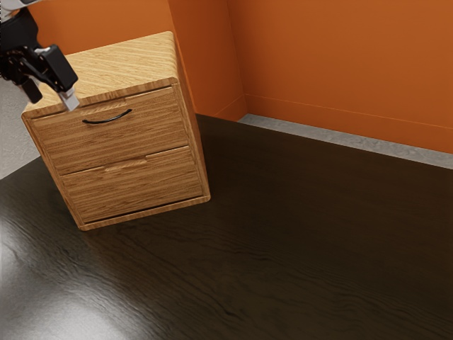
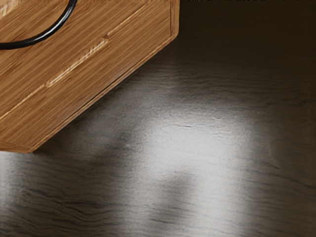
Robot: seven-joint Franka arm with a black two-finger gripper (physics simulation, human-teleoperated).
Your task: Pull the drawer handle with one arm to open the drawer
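A light wooden cabinet (image 1: 113,67) with two drawers stands on the dark table at the exterior view's left. The top drawer (image 1: 113,138) carries a thin black curved handle (image 1: 107,119) and sits flush with the cabinet front, as does the lower drawer (image 1: 134,184). My black gripper (image 1: 51,95) hovers at the cabinet's upper left corner, up and to the left of the handle, not touching it. Its fingers stand apart with nothing between them. In the wrist view the handle (image 2: 47,32) curves across the top drawer front, with the lower drawer (image 2: 84,74) beside it.
The dark wooden table (image 1: 283,241) stretches wide in front of and to the right of the cabinet. Orange walls (image 1: 340,57) rise behind, with a strip of grey floor (image 1: 354,138) at their foot.
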